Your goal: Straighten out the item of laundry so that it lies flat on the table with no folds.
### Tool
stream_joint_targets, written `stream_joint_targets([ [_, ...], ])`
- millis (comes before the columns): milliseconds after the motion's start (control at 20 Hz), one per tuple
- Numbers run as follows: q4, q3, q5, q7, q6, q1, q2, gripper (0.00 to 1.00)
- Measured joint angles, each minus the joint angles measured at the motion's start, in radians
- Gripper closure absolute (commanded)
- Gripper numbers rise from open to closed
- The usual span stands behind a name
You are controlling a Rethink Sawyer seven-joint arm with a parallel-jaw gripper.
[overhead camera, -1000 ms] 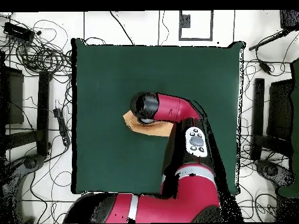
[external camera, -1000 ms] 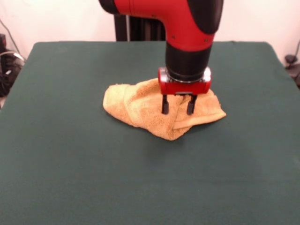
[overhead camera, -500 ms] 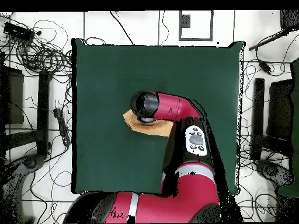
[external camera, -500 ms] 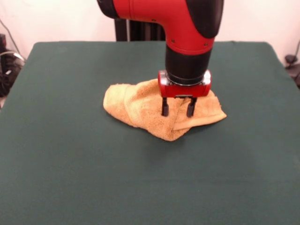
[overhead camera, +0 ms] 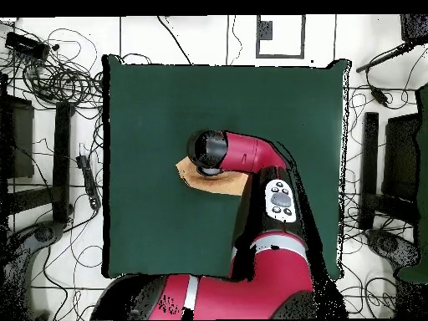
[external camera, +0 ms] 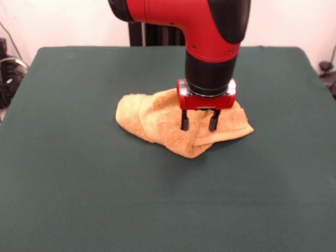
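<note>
Even, bright light; soft shadows, slight blur.

A yellow-orange towel [external camera: 173, 121] of looped terry cloth looks soft, nubbly and matt, with a smoother flat-woven band along one hemmed edge. The desk [external camera: 79, 173] is covered in plain dark green cloth, matt and fine-textured, with no sheen. The robot arm [external camera: 210, 26] has a glossy red shell and smooth black sections that look like hard plastic. The tool [external camera: 199, 121] has dull black fingers below a shiny red body.
</note>
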Motion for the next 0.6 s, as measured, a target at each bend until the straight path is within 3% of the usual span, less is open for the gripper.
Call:
stream_joint_targets([
  [600, -0.015, 0.0, 0.0, 0.0, 0.02, 0.0, 0.007, 0.0],
])
